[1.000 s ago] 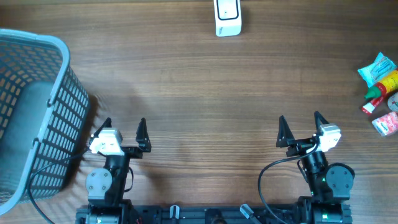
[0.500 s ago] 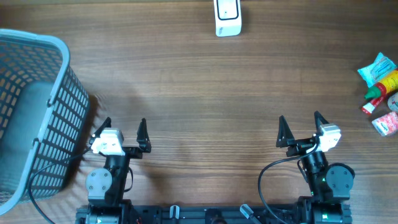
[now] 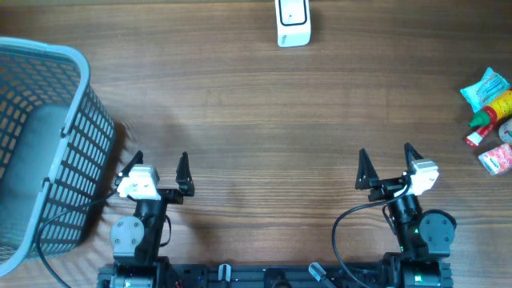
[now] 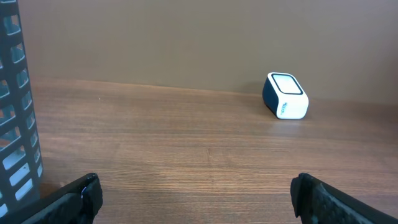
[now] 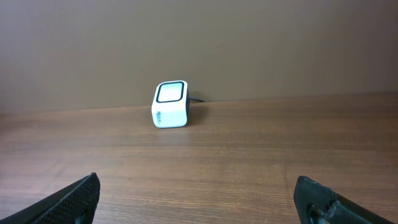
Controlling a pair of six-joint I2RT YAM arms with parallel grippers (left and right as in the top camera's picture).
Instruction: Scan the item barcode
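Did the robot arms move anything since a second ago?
Nothing visibly changed. The left fingers and right fingers stay wide open and empty, the scanner stays at the far edge, the basket on the left and the grocery items on the right stay put.

The scanner [image 3: 293, 22] stands at the far edge of the table [image 3: 264, 112], near the middle of its width. Well to the scanner's left and nearer the arms, the basket [image 3: 80, 120] sits at the table's left edge. Well to the scanner's right, also nearer the arms, a cluster of small items [image 3: 490, 112] lies at the right edge, its pieces touching or just beside one another. The left gripper [image 3: 160, 160] is on the near side, left of the scanner and just beside the basket. The right gripper [image 3: 386, 154] is on the near side, right of the scanner and well apart from the cluster.
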